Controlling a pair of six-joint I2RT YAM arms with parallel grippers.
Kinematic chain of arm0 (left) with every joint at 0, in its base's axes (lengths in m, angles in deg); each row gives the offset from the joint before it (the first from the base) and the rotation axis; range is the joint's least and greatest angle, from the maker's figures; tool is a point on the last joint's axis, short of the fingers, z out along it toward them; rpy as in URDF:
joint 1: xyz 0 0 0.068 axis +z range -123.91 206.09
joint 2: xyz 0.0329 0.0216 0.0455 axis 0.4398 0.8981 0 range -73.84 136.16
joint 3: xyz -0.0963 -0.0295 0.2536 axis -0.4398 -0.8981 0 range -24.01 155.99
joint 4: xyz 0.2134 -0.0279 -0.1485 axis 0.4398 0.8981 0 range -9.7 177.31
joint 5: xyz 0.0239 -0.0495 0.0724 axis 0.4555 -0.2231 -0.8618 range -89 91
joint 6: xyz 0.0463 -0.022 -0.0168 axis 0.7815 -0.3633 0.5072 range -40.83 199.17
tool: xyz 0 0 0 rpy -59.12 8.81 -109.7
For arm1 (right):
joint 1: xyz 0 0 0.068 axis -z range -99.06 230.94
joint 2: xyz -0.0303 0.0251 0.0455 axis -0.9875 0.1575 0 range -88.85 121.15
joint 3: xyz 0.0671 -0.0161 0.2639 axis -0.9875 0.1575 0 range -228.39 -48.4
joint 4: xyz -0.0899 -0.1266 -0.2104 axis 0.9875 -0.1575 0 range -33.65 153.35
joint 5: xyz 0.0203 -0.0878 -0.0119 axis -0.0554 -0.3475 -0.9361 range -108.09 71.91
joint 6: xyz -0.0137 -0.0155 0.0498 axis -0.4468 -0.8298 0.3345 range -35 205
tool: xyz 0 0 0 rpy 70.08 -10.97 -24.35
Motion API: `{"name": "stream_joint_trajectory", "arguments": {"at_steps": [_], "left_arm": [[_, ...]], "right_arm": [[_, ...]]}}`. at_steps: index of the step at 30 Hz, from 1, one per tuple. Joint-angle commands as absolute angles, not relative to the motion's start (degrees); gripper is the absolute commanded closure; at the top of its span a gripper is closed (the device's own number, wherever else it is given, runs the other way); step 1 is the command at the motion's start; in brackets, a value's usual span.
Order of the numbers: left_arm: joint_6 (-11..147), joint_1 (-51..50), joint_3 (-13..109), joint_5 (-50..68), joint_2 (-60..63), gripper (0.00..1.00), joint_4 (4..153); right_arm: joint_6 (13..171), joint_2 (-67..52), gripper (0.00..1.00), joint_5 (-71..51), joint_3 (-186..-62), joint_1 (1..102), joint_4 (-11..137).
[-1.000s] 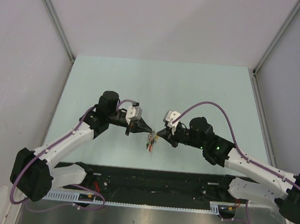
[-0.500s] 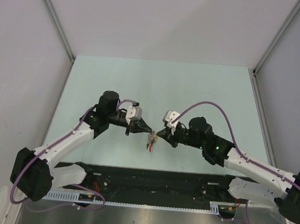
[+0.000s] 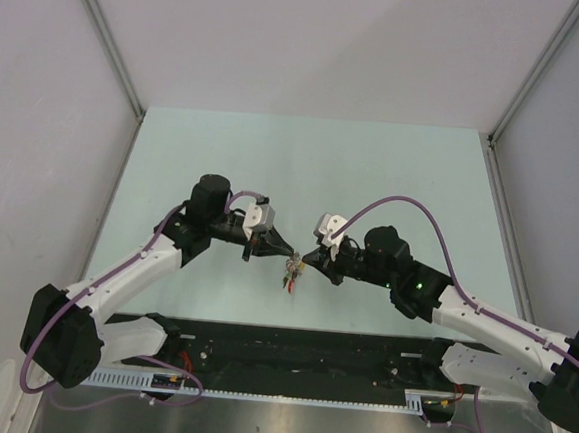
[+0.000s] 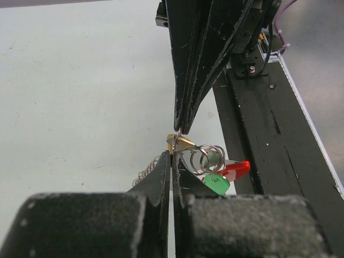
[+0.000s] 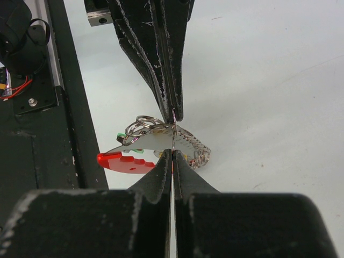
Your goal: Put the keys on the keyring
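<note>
Left pincer (image 4: 172, 159), right pincer (image 5: 172, 156) both pinched tight on keyring (image 5: 156, 141) wire; ridged grey tag, plastic-headed keys (image 4: 217, 183) clustered

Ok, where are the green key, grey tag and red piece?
green key (image 4: 216, 184), left wrist view, plastic head.
grey tag (image 5: 156, 142), right wrist view, flat face.
red piece (image 5: 122, 161), right wrist view, its middle.

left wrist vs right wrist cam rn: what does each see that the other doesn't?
Only left wrist: the yellow key head, right by the pinch point.
Only right wrist: the pale grey ridged tag, seen face-on.
Both: left gripper and right gripper shut tip to tip on a thin wire loop, with the split rings, red piece and green key head bunched beside it. The green is only a sliver in the right wrist view.
</note>
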State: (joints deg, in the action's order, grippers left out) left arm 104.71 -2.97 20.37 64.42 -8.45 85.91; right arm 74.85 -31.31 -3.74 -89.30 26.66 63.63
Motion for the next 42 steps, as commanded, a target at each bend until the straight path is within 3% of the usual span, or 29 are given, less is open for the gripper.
{"name": "stream_joint_trajectory", "arguments": {"at_steps": [1,42], "left_arm": [[106.68,-2.65,23.18,70.26,-8.45,1.00,88.48],[105.45,-2.03,22.74,67.71,-9.77,1.00,86.72]], "right_arm": [[74.37,-31.37,1.00,-4.73,-90.32,26.27,65.46],[74.19,-31.46,1.00,-5.52,-90.32,26.10,64.76]]}}
